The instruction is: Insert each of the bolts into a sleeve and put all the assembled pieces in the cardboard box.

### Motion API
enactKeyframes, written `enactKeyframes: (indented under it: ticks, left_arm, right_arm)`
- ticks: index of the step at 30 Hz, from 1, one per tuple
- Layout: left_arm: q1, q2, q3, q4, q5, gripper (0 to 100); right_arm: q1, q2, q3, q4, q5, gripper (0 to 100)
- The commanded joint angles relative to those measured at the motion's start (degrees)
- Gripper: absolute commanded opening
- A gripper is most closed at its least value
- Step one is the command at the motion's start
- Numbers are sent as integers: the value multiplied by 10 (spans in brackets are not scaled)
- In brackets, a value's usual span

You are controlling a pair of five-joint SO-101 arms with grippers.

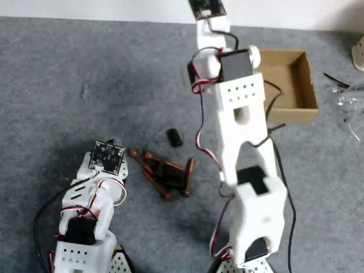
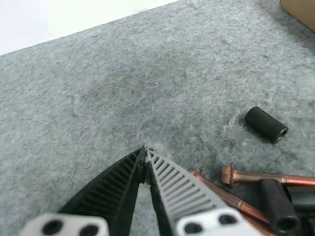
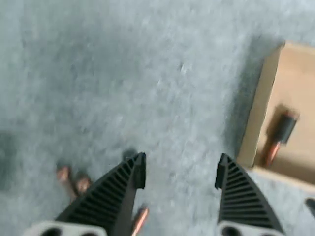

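Stretching to a white strip [image 1: 85, 8], grey felt [image 1: 85, 85] underlies closed empty left hand [image 2: 145, 156] and gaping empty right hand [image 3: 179, 169].

Right arm [image 1: 242, 108] overlies the cardboard box [image 1: 293, 116] on its 9 o'clock side: that wall and part of the floor hidden. Bolts [image 1: 149, 165] and sleeves [image 1: 177, 177] piled at 8 o'clock from the box overlap; count not resolvable. Pale object [image 1: 359, 54] toward 3 o'clock from the box, cut by the frame edge, unidentifiable. Left wrist view: two bolts [image 2: 268, 178] and one sleeve [image 2: 278, 209] run out of frame. Right wrist view: assembled piece [image 3: 278, 135] in the box smeared, ends not distinguishable.
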Motion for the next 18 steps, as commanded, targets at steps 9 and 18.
enactKeyframes:
  ticks: [9, 18]
  left_arm:
    - [-7, -7, -13, -11, 0, 7]
    - [-7, -8, -15, -11, 0, 7]
  right_arm:
    - [-49, -222, 373, -75, 32, 210]
    - [-142, -346, 697, -276, 105, 210]
